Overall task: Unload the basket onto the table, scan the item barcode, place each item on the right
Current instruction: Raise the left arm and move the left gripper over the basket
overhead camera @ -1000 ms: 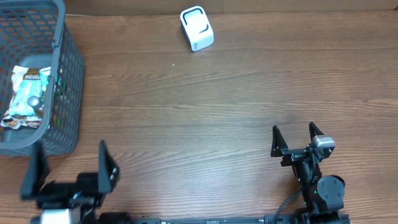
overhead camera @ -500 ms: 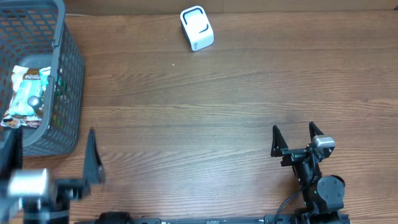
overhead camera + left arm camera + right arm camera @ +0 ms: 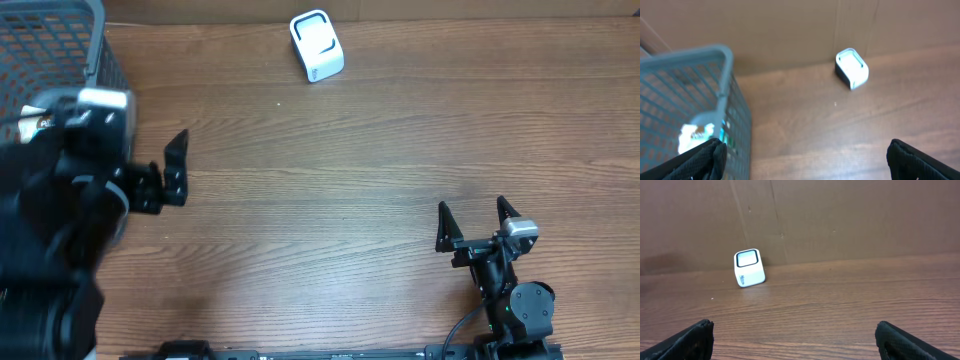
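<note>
At the far left stands the grey mesh basket (image 3: pixel 725 75), and the task's thing, a pale snack packet (image 3: pixel 697 137), lies inside it, low against the near wall. In the overhead view our left arm hides nearly all of it. We judge the packet sits there as stock waiting to be picked, so the barcode step has not begun.

Our left gripper (image 3: pixel 805 160) hangs beside the basket's open top with its jaws spread wide and nothing between them. It looks posed for a reach down into the basket.

Further right, near the back edge, the white scanner (image 3: pixel 317 45) rests alone on the wood. Its dark-framed window tilts up and forward, presumably so a packet can be shown to it from above.

At the right, our right gripper (image 3: pixel 474 225) waits low near the front edge, well apart from the scanner. It faces the scanner with its 2 fingers fully parted and empty.

The table (image 3: pixel 350 180) is brown wood-grain laminate, smooth and matte. Behind it rises a plain brown wall (image 3: pixel 840 215), which looks like cardboard, with a few vertical seams.
</note>
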`<state>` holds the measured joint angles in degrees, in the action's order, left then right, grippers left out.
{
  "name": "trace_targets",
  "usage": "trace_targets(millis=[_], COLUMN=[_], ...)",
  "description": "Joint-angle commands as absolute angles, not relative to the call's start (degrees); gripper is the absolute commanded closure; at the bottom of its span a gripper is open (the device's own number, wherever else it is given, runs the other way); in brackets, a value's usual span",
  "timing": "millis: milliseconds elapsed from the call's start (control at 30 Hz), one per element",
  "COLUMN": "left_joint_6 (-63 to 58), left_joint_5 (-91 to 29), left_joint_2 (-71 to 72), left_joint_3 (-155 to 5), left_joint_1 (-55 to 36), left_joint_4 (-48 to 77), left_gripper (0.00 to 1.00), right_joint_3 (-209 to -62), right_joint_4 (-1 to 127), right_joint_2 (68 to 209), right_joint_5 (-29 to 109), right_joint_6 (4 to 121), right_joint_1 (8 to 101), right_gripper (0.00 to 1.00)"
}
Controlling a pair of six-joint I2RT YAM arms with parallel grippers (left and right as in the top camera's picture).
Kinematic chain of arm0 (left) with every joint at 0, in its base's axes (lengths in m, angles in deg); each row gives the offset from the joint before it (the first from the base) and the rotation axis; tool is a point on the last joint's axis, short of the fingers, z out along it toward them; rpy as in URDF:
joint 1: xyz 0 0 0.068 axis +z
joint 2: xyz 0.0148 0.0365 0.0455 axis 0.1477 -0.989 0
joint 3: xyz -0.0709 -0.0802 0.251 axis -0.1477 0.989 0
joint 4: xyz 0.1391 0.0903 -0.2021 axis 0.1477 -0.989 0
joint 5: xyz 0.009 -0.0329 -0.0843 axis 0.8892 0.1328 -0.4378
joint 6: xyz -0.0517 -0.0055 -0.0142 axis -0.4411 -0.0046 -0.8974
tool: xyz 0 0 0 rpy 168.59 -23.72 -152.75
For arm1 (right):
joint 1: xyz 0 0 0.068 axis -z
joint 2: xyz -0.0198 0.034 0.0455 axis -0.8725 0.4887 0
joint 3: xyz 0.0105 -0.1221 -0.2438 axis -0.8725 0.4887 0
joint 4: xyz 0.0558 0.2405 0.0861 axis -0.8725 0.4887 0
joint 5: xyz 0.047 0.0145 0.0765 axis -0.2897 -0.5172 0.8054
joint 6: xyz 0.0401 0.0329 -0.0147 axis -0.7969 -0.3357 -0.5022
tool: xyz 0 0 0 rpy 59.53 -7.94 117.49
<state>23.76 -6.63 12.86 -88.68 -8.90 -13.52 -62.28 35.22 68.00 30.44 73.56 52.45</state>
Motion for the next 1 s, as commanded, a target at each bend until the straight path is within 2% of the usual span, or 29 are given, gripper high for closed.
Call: trace_targets(millis=[0, 367, 533, 667, 967], left_joint_6=[24.9, 25.3, 25.8, 25.7, 26.5], left_joint_5=[-8.0, -7.6, 2.3, 9.1, 8.9], left_joint_2=[9.8, 4.7, 4.5, 3.9, 2.5], left_joint_3=[-90.2, -90.2, -90.2, -90.2, -90.2], left_joint_1=[-9.3, -9.2, -8.4, -4.4, 8.4], left_joint_4=[-14.5, -13.9, -11.6, -8.7, -3.9], left_gripper=[0.01, 0.01, 0.01, 0.00, 0.00], right_joint_3=[-61.7, -61.7, -61.7, -61.7, -61.7], right_joint_4=[34.8, 34.8, 34.8, 34.8, 34.8], right_joint_2=[67.6, 67.6, 67.6, 67.6, 67.6], right_joint_5=[30.7, 30.7, 30.7, 30.7, 30.7], right_joint_6=[73.8, 73.8, 73.8, 73.8, 73.8], right_joint_1=[52.6, 52.6, 52.6, 52.6, 52.6], right_gripper=[0.00, 0.00, 0.00, 0.00, 0.00])
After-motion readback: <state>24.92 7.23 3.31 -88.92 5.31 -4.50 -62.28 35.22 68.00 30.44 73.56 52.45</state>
